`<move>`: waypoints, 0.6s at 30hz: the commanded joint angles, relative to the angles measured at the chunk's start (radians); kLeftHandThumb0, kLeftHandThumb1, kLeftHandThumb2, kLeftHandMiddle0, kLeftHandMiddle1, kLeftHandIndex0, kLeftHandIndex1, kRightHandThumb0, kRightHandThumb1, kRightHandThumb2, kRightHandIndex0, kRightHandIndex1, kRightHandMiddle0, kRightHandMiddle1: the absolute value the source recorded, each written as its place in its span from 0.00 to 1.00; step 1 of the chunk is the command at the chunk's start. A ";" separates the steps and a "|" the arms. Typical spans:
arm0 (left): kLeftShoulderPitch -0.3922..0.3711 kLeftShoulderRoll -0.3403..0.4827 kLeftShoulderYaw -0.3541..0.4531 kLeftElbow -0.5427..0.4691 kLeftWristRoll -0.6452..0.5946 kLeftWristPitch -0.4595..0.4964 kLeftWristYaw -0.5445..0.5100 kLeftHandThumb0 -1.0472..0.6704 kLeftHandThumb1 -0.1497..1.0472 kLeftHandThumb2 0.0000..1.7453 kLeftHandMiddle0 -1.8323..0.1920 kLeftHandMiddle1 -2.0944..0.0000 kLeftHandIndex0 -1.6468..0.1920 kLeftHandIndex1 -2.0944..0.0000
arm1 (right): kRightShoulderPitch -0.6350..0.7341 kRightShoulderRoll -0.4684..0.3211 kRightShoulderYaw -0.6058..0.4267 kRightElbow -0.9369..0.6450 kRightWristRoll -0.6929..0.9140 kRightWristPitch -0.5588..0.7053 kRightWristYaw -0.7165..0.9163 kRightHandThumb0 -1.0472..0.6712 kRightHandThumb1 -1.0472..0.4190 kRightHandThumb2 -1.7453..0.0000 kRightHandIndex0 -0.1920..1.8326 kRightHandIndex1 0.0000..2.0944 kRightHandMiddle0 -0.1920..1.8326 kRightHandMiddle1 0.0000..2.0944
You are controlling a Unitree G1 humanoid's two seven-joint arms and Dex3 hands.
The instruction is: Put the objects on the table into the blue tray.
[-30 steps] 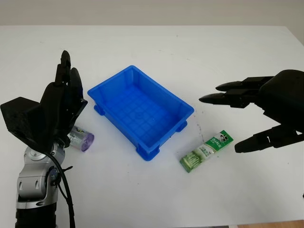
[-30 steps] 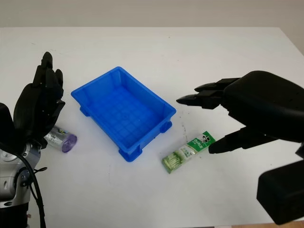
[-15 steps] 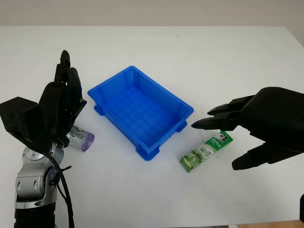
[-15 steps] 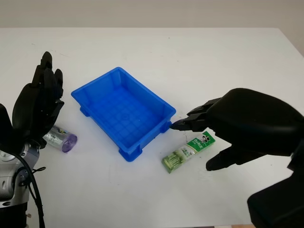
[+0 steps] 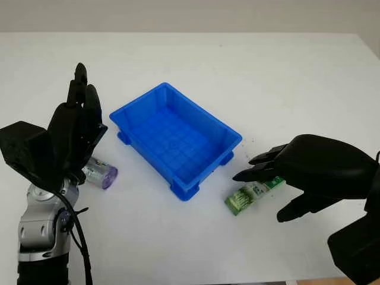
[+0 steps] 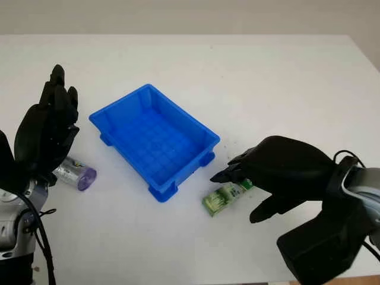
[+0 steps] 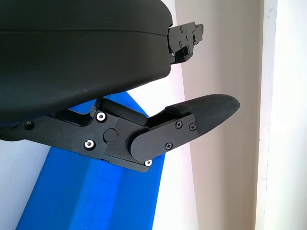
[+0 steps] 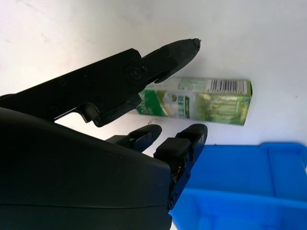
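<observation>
The blue tray (image 5: 231,134) sits empty at the middle of the white table. A green carton pack (image 5: 240,200) lies flat just off the tray's near right corner. My right hand (image 5: 259,196) hovers low over that pack, open, its fingers on the tray side and its thumb on the near side, partly hiding it. In the right wrist view the pack (image 8: 211,103) lies between the thumb and the fingers (image 8: 184,139), untouched. A small silver cylinder with a purple end (image 5: 101,174) lies left of the tray. My left hand (image 5: 74,133) is raised above it, open.
The tray's wall (image 7: 96,191) appears in the left wrist view below the hand's shell. The table's far edge runs along the top of the head views. White tabletop stretches behind the tray and in front of it.
My right hand has come down and toward the tray, from beside the green pack to straddling it. The left hand, tray, pack and cylinder have stayed put.
</observation>
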 commanded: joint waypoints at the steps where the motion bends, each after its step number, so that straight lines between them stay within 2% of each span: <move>1: 0.009 0.003 0.007 -0.017 -0.005 -0.008 0.000 0.20 1.00 0.44 1.00 1.00 1.00 1.00 | -0.008 0.020 0.016 0.039 0.010 -0.036 -0.026 0.34 0.16 0.98 0.40 0.04 0.41 0.05; 5: 0.013 0.004 0.008 -0.019 0.000 -0.007 0.004 0.20 1.00 0.44 1.00 1.00 1.00 1.00 | -0.018 0.031 0.027 0.101 -0.012 -0.134 -0.095 0.35 0.15 0.97 0.47 0.08 0.46 0.07; 6: 0.013 0.003 0.008 -0.019 -0.001 -0.006 0.004 0.20 1.00 0.44 1.00 1.00 1.00 1.00 | -0.020 0.033 0.026 0.113 -0.029 -0.160 -0.120 0.35 0.15 0.97 0.47 0.15 0.47 0.10; 7: 0.013 0.003 0.009 -0.018 -0.003 -0.007 0.003 0.20 1.00 0.44 1.00 1.00 1.00 1.00 | -0.022 0.040 0.021 0.129 -0.058 -0.198 -0.164 0.34 0.14 0.97 0.34 0.48 0.43 0.23; 8: 0.013 0.003 0.009 -0.017 -0.003 -0.008 0.002 0.20 1.00 0.44 1.00 1.00 1.00 1.00 | -0.025 0.045 0.018 0.144 -0.090 -0.234 -0.207 0.34 0.13 0.97 0.28 0.68 0.38 0.37; 9: 0.012 0.004 0.008 -0.016 -0.002 -0.006 0.004 0.20 1.00 0.44 1.00 1.00 1.00 1.00 | -0.028 0.051 0.013 0.158 -0.125 -0.270 -0.256 0.33 0.11 0.97 0.23 0.80 0.31 0.51; 10: 0.012 0.004 0.006 -0.015 0.000 -0.006 0.004 0.20 1.00 0.44 1.00 1.00 1.00 1.00 | -0.032 0.065 0.005 0.176 -0.169 -0.308 -0.323 0.32 0.08 0.96 0.23 0.92 0.26 0.66; 11: 0.011 0.005 0.005 -0.014 0.001 -0.006 0.004 0.20 1.00 0.44 1.00 1.00 1.00 1.00 | -0.035 0.073 0.001 0.190 -0.199 -0.333 -0.370 0.31 0.05 0.96 0.28 0.96 0.23 0.79; 13: 0.009 0.005 0.005 -0.013 -0.001 -0.002 0.003 0.20 1.00 0.44 1.00 1.00 1.00 1.00 | -0.045 0.085 -0.001 0.218 -0.249 -0.375 -0.453 0.28 0.01 0.96 0.35 0.99 0.21 0.95; 18: 0.004 0.002 0.005 -0.012 -0.002 0.007 0.008 0.19 1.00 0.43 1.00 1.00 1.00 1.00 | -0.074 0.102 0.002 0.265 -0.301 -0.428 -0.578 0.25 0.00 0.94 0.50 1.00 0.33 1.00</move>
